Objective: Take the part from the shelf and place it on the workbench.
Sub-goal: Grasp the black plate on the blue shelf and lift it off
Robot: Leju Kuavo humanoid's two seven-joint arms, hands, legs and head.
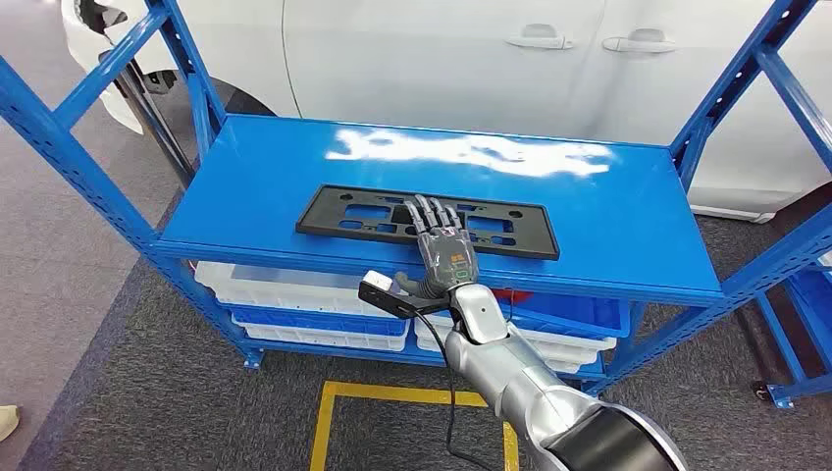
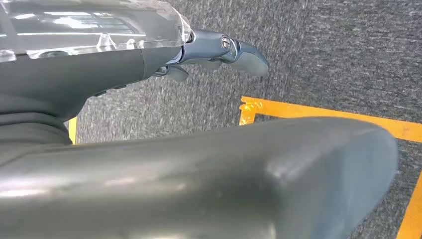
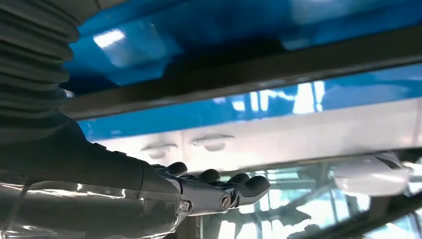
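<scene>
Blue steel framing is boxing in the scene: the shelf (image 1: 608, 211) is standing with its slanted posts rising at both sides, white bins (image 1: 294, 294) sitting on the tier below, and a white car (image 1: 442, 59) parked just behind it. Grey carpet with a yellow floor marking (image 1: 392, 397) is lying in front. On the top deck the part (image 1: 373, 221) is lying flat near the front edge, a long black rectangular plate pierced with slots and cut-outs, matte against the glossy blue. The right hand (image 1: 442, 245) is reaching over the front lip, fingers stretched out and slightly apart, hovering over or resting on the plate's middle and gripping nothing; whether they are touching is hard to call. The left hand (image 2: 219, 50) is hanging low over the carpet, fingers loosely extended, holding nothing.
</scene>
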